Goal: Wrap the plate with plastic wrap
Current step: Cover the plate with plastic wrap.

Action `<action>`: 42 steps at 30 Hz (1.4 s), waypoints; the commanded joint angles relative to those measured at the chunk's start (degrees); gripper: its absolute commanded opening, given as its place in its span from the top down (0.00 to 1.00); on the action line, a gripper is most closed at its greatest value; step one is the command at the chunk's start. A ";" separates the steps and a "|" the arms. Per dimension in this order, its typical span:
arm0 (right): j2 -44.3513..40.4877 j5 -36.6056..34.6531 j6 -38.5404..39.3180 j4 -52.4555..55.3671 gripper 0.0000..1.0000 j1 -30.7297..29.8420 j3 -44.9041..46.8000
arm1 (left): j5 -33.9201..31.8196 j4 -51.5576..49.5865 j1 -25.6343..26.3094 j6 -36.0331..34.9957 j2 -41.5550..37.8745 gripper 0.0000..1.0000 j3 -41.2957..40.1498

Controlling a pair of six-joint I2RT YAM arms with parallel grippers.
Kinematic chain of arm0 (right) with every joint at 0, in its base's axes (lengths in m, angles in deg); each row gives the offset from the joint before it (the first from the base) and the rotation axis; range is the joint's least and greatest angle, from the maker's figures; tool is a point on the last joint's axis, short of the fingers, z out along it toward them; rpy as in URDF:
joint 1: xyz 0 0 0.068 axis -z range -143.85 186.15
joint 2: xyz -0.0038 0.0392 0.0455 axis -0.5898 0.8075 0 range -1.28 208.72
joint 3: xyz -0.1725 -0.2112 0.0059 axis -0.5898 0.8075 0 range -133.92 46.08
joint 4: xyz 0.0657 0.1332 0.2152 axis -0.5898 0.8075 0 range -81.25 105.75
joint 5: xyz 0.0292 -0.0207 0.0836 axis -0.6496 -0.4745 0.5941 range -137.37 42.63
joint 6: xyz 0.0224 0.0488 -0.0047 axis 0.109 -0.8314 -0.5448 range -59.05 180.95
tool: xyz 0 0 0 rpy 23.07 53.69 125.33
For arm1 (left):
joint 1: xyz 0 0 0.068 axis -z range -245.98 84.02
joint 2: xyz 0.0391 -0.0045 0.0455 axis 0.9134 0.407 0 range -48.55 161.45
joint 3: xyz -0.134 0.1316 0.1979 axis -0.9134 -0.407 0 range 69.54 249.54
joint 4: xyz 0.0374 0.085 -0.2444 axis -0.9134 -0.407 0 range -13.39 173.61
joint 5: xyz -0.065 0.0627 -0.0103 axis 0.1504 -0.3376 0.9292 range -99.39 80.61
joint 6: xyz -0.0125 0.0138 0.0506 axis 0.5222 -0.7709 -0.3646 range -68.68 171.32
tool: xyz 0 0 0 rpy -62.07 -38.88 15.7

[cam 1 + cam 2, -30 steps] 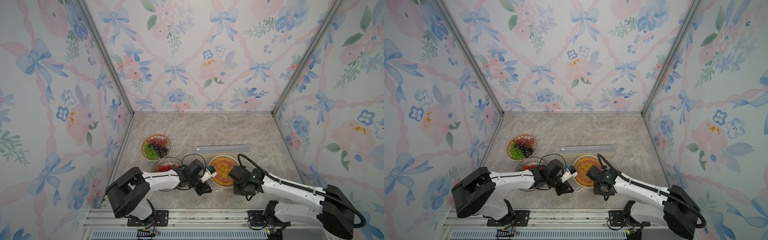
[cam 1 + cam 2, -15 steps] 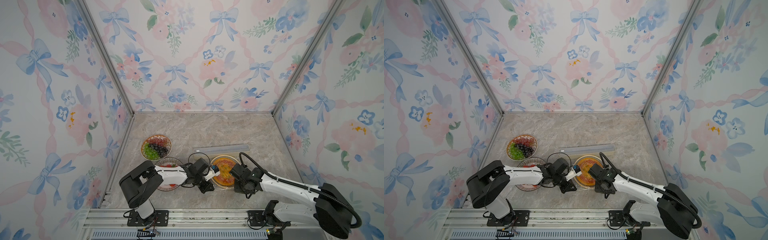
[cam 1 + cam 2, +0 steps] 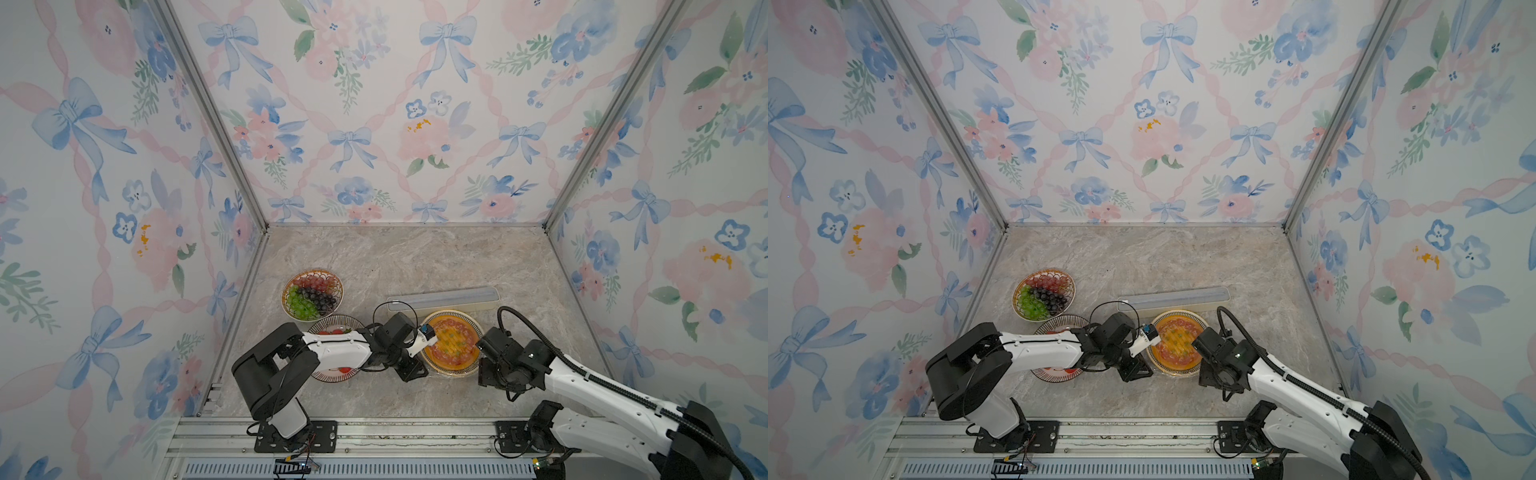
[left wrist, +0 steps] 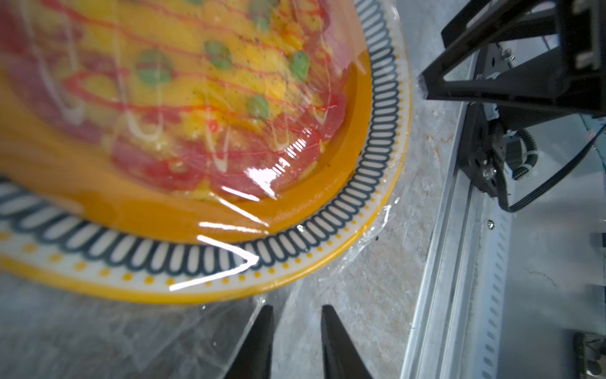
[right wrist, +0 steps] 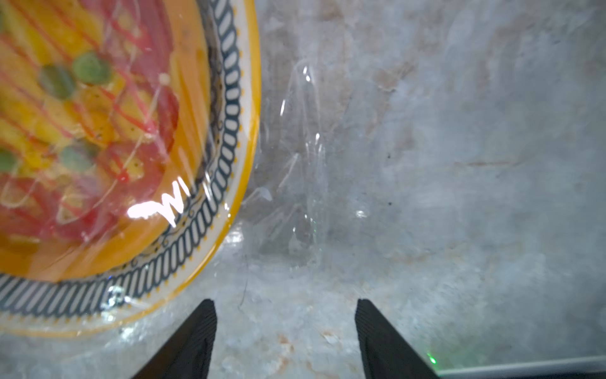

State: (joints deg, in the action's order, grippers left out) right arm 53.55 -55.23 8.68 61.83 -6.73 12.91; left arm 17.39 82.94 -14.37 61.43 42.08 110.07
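The plate [image 3: 453, 313] [image 3: 1179, 313] of yellow and red food sits near the table's front, just in front of the long cream box [image 3: 442, 298] [image 3: 1173, 297]. Glossy plastic wrap [image 4: 229, 183] lies stretched over the food and the plate rim [image 4: 295, 242]. Its loose edge [image 5: 295, 197] spreads onto the marble beside the rim [image 5: 229, 98]. My left gripper [image 3: 412, 371] [image 3: 1136, 374] [image 4: 296, 308] is low at the plate's front left, jaws slightly apart, nothing pinched. At the plate's front right, my right gripper [image 3: 484, 372] [image 3: 1204, 376] [image 5: 285, 302] stands open wide over bare table.
A bowl of grapes [image 3: 312, 294] stands at the back left. A patterned bowl with strawberries [image 3: 336, 332] lies partly under my left arm. The aluminium rail [image 3: 374, 428] runs along the front edge, and walls close the other three sides.
Both grippers were shut and now stand open, the right one wider. The left arm has swung in closer beside the plate.
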 commanded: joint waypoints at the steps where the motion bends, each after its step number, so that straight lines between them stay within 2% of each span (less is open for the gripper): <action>1: -4.02 -0.93 0.69 9.23 0.21 1.74 -3.77 | 0.00 -1.16 -1.43 0.23 -4.13 0.61 -3.43; 4: -7.27 0.20 2.03 10.22 0.13 3.98 -6.82 | 0.57 -1.19 -2.87 2.14 -7.58 0.51 -4.41; 7: -9.65 7.58 1.00 2.13 0.01 6.81 -5.53 | 2.09 -1.20 -3.18 7.21 -9.19 0.43 -2.67; 10: -11.32 17.40 -4.78 -13.05 0.03 10.77 2.26 | 4.40 -1.01 -2.84 13.97 -7.15 0.39 -1.86; 12: -11.61 20.62 -7.72 -19.90 0.03 13.48 6.46 | 5.18 -0.62 -2.38 17.54 -5.16 0.37 -1.81; 16: -10.36 23.30 -8.04 -24.15 0.03 18.65 10.44 | 4.61 0.76 -1.87 21.20 -2.18 0.34 -1.79; 19: -8.30 25.44 -7.50 -26.44 0.03 21.07 12.21 | 6.50 5.38 -1.69 23.88 -0.57 0.31 -2.45; 24: -5.31 26.87 -7.56 -32.14 0.03 21.77 13.67 | 9.41 10.97 -1.12 26.66 1.70 0.27 -2.48; 37: 2.43 34.57 -13.57 -53.20 0.03 21.35 16.86 | 12.97 19.56 -0.59 31.35 8.79 0.27 1.46; 42: 1.74 35.67 -14.36 -54.04 0.03 22.91 17.38 | 12.70 22.02 -0.37 32.89 9.59 0.27 1.98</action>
State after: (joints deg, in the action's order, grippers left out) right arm 55.95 -22.44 -4.09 11.71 15.09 29.44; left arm 29.20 101.13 -15.26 93.37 51.28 110.42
